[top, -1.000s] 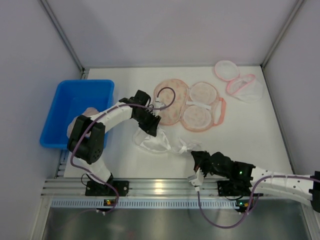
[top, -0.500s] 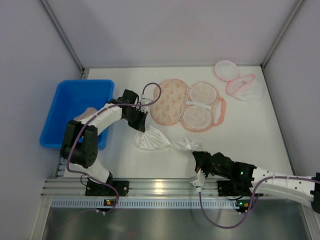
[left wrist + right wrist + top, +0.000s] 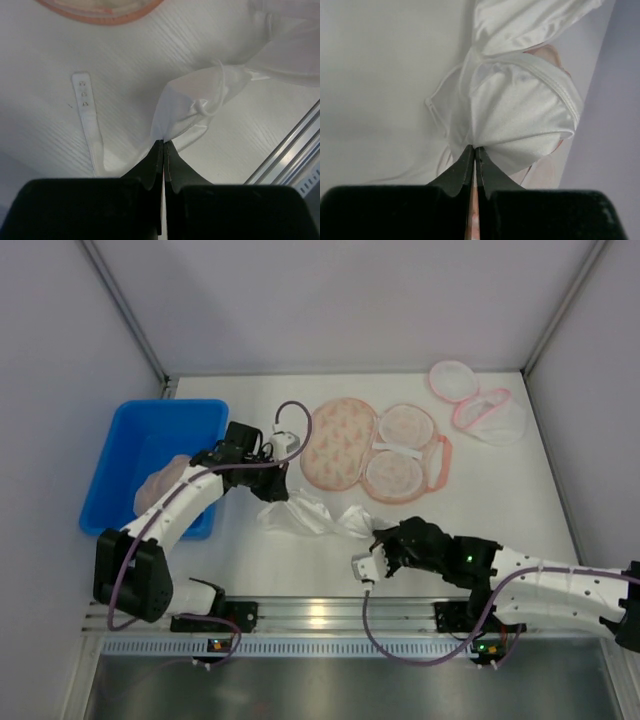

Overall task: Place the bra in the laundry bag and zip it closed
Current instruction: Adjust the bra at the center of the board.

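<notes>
Plainly, the left jaws are pressed fully together, with a corner of the white bra [image 3: 200,105] pinched between their tips. In the left wrist view the fabric bunches into a small knot just beyond the tips. A strap end [image 3: 82,95] with three little hooks lies flat on the surface [image 3: 50,55] beside them. The right jaws are closed just as tightly on the other end of the bra [image 3: 520,115], where one satin cup bulges out past the tips and a thin strap loops off to the side.

From above, the bra [image 3: 305,512] sits crumpled between the two arms, a little in from the near edge of the surface [image 3: 500,500] and left of its middle. Whether it hangs clear of the surface or rests on it I cannot tell.

Behind it, toward the far edge, lies the laundry bag [image 3: 375,450], opened out flat into rounded pink-trimmed halves (the left half has a speckled pattern). It is close to the bra but not touching it, and nothing is inside.

Further out, a second small heap of pink-edged mesh [image 3: 480,405] sits in the far right corner. A blue bin [image 3: 205,412] stands along the left edge, with a pale bundle [image 3: 160,488] in it – partly hidden by the left arm.
</notes>
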Robot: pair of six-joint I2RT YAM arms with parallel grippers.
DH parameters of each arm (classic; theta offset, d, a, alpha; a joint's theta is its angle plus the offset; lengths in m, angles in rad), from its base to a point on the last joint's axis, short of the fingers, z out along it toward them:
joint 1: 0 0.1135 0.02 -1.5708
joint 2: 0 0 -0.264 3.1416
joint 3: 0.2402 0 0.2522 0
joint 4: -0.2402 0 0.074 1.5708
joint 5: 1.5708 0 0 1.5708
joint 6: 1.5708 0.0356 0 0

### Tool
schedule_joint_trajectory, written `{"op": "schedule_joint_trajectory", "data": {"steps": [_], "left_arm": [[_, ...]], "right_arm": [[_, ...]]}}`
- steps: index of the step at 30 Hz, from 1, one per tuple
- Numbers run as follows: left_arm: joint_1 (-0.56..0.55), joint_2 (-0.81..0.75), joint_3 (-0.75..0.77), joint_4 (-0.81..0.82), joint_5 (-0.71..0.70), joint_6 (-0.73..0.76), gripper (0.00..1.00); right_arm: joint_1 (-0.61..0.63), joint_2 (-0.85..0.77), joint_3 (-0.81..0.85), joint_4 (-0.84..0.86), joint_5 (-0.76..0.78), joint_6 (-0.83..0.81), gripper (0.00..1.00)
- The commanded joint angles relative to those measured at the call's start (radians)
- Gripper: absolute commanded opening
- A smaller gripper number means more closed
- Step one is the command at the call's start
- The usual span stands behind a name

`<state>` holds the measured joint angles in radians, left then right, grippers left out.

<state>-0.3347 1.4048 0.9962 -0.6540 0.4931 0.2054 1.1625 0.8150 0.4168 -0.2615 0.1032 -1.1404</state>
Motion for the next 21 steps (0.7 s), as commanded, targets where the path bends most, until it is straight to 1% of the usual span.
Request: {"op": "schedule_joint_trajectory", "data": {"steps": [1,2,3,4,5,6,7,8,9,10,11,12,13,14,15,16,17,18,19,20,21], "left_arm": [[0.005,-0.130,-0.014,0.045,-0.004,0.061,0.00],[0.003,-0.173,-0.034,0.050,-0.007,0.074,0.00],[0.003,-0.196,-0.048,0.054,-0.010,0.103,0.00],[0.003,-0.217,-0.066,0.060,-0.019,0.117,0.00],[0.003,-0.271,-0.105,0.083,-0.024,0.127,0.00],[0.003,-0.295,-0.129,0.091,-0.022,0.164,0.00],[0.003,-0.331,-0.151,0.099,-0.022,0.184,0.00],[0.003,-0.395,-0.197,0.120,-0.024,0.219,0.00],[0.003,-0.436,-0.217,0.132,-0.028,0.235,0.00],[0.003,-0.472,-0.235,0.142,-0.033,0.255,0.00],[0.003,-0.507,-0.255,0.157,-0.036,0.305,0.00],[0.002,-0.586,-0.292,0.165,-0.042,0.336,0.00],[0.003,-0.627,-0.315,0.171,-0.047,0.368,0.00],[0.002,-0.670,-0.335,0.178,-0.053,0.450,0.00],[0.000,-0.714,-0.355,0.177,-0.048,0.497,0.00],[0.000,-0.804,-0.411,0.175,-0.041,0.549,0.00],[0.002,-0.848,-0.441,0.177,-0.015,0.659,0.00],[0.000,-0.889,-0.476,0.175,0.008,0.711,0.00],[0.000,-0.971,-0.523,0.134,0.031,0.770,0.00],[0.000,-1.004,-0.543,0.101,0.106,0.898,0.00],[0.000,-1.039,-0.559,0.050,0.149,0.967,0.00]], "right_arm": [[0.005,0.050,0.209,-0.113,-0.040,0.393,0.00],[0.000,0.055,0.232,-0.129,-0.075,0.498,0.00],[-0.018,0.058,0.253,-0.172,-0.097,0.543,0.00],[-0.030,0.065,0.285,-0.185,-0.150,0.588,0.00],[-0.041,0.067,0.299,-0.196,-0.175,0.681,0.00],[-0.078,0.073,0.312,-0.217,-0.206,0.726,0.00],[-0.102,0.085,0.333,-0.228,-0.267,0.808,0.00],[-0.125,0.096,0.346,-0.246,-0.304,0.841,0.00],[-0.183,0.105,0.364,-0.258,-0.339,0.873,0.00],[-0.213,0.122,0.373,-0.271,-0.402,0.905,0.00],[-0.237,0.131,0.385,-0.272,-0.422,0.959,0.00],[-0.277,0.171,0.419,-0.283,-0.451,0.987,0.00],[-0.299,0.197,0.434,-0.324,-0.535,1.007,0.00],[-0.316,0.216,0.447,-0.334,-0.562,1.036,0.00],[-0.340,0.234,0.457,-0.344,-0.577,1.042,0.00],[-0.354,0.268,0.480,-0.354,-0.585,1.042,0.00],[-0.368,0.286,0.493,-0.382,-0.579,1.030,0.00],[-0.397,0.312,0.517,-0.399,-0.580,1.022,0.00],[-0.417,0.373,0.528,-0.419,-0.606,1.016,0.00],[-0.437,0.409,0.540,-0.461,-0.629,1.012,0.00],[-0.486,0.484,0.568,-0.475,-0.660,1.013,0.00]]}}
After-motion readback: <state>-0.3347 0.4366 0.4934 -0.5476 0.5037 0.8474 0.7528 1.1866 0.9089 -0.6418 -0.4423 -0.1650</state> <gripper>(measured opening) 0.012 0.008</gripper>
